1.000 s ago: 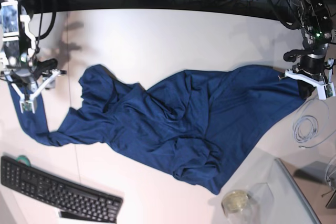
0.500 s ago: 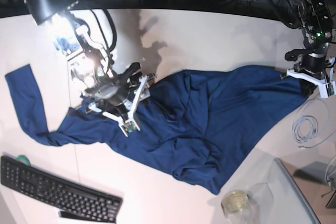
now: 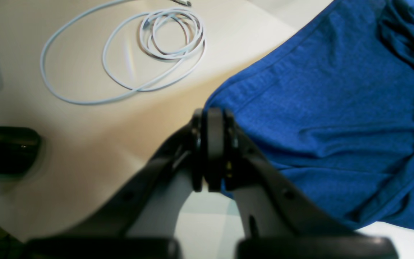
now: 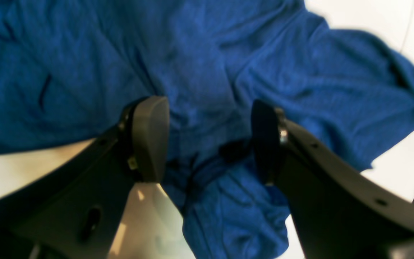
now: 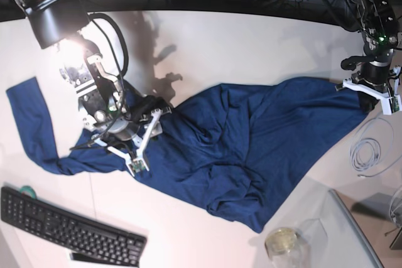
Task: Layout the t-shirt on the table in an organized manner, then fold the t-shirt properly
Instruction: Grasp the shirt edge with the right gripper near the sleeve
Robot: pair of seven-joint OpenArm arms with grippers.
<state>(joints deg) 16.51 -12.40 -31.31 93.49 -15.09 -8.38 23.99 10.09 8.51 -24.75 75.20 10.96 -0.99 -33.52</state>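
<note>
Since a second ago the right arm has swung in from the far edge of the desk and now hangs low over the t-shirt (image 5: 251, 149), and the long blue sleeve it was over then now lies flat by itself. The t-shirt is spread across the middle of the white desk (image 5: 251, 48) — bunched and wrinkly, not flat, with one sleeve stretched out toward the keyboard side. The right gripper (image 4: 207, 140) sits over the crumpled part of the shirt with its jaws set apart; cloth shows between them, but they are not squeezing it. The left gripper (image 3: 212, 151) is at the other end of the shirt, by the desk's edge. Its jaws are pressed tight together, pinching the hem at the shirt's corner. Just beside that corner a thin white cable (image 3: 156, 39) lies in loose loops on the desk. A black keyboard (image 5: 69, 224) lies near the front edge, close to the sleeve but not touching it. A small clear jar (image 5: 282, 241) stands near the shirt's lowest corner.
</note>
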